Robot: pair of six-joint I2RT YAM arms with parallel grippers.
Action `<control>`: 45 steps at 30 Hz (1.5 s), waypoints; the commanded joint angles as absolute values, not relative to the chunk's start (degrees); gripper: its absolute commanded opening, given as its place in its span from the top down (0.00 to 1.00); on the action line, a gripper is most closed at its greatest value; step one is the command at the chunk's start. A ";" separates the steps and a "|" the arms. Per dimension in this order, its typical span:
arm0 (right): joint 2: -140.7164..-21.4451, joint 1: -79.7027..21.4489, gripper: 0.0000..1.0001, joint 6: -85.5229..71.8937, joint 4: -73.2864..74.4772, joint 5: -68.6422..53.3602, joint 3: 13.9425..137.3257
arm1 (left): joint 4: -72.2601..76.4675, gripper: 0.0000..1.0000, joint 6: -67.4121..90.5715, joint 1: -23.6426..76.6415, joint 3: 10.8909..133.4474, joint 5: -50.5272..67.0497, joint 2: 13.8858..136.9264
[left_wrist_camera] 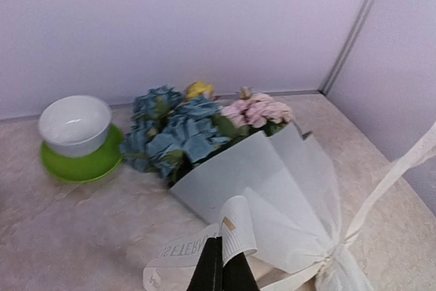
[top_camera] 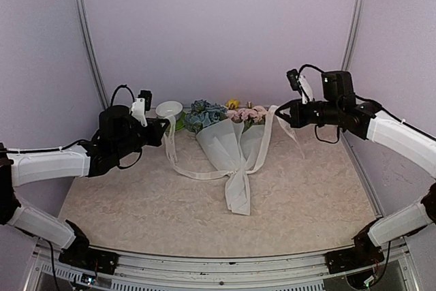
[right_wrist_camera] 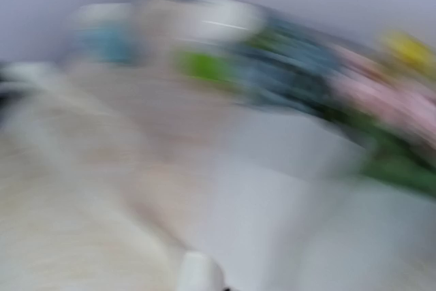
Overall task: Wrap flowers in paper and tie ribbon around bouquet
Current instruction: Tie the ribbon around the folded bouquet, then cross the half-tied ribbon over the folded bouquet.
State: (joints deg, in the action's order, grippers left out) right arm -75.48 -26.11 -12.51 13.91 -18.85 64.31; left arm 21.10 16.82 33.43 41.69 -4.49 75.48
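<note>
In the middle of the counter (top_camera: 136,202) lies the bouquet (top_camera: 228,144), its heads toward the back wall and its narrow end toward the arms. The flowers (top_camera: 204,115) are blue on the left and pink on the right, with one yellow bloom behind them. The paper (top_camera: 225,142) makes a white cone around them. It is pinched together low down, where the ribbon (top_camera: 197,174) goes around it, and below this place it spreads out again in a short tail.

From this waist of the bouquet the ribbon runs out to both sides. To the left of the bouquet the left hand (top_camera: 165,125) is raised above the counter, closed tight on one end of the ribbon. In the left wrist view the band with dark letters curls out just over the closed fingertips (left_wrist_camera: 208,270). To the right of the bouquet the right hand (top_camera: 279,113) is at about the same height. It is also fully closed and pinches the other end, which rises from the waist up to it. The right wrist view is too blurred to show this grip.

Just left of the flowers a white bowl (top_camera: 169,109) stands on a green saucer (left_wrist_camera: 78,165). Whether the saucer touches the flowers I cannot tell.
</note>
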 commanded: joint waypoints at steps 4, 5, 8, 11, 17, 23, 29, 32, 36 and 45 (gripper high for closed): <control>-71.36 -33.13 1.00 -8.46 6.99 -32.59 69.84 | 18.80 1.00 -0.04 42.76 45.70 13.88 77.96; -71.03 -33.13 1.00 -8.92 5.42 -33.89 69.56 | 17.18 0.93 -1.31 43.45 46.11 14.80 78.65; -70.37 -33.50 1.00 -11.17 0.07 -37.64 67.56 | 11.86 0.46 -8.46 46.02 46.74 18.36 79.06; -70.79 -34.08 1.00 -12.39 -5.30 -40.51 64.73 | 13.40 0.24 -17.63 50.35 44.33 20.69 75.41; -72.69 -35.49 1.00 -13.01 -8.62 -44.58 64.91 | 13.24 0.09 -27.00 48.59 45.05 30.66 74.51; -76.47 -37.91 1.00 -14.05 -9.86 -48.63 64.78 | 25.70 0.30 -19.08 49.30 55.16 20.61 87.06; -79.26 -39.64 1.00 -14.37 -8.98 -50.94 65.11 | 26.76 0.34 -21.30 51.23 65.66 28.24 97.12; -78.68 -39.73 1.00 -14.50 -9.57 -49.58 64.02 | 27.93 0.53 -21.38 51.41 65.19 34.50 97.77; -78.99 -39.68 1.00 -14.23 -9.99 -51.60 63.71 | 33.42 1.00 -17.91 51.59 63.34 33.91 98.48; -84.25 -27.21 0.62 -21.21 -12.77 -47.78 55.21 | 37.34 1.00 -16.92 52.48 59.46 34.03 96.02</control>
State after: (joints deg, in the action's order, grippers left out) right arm -79.72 -35.33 -14.00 -7.88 -47.55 60.47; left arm 34.02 -17.12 51.53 60.90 31.66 97.60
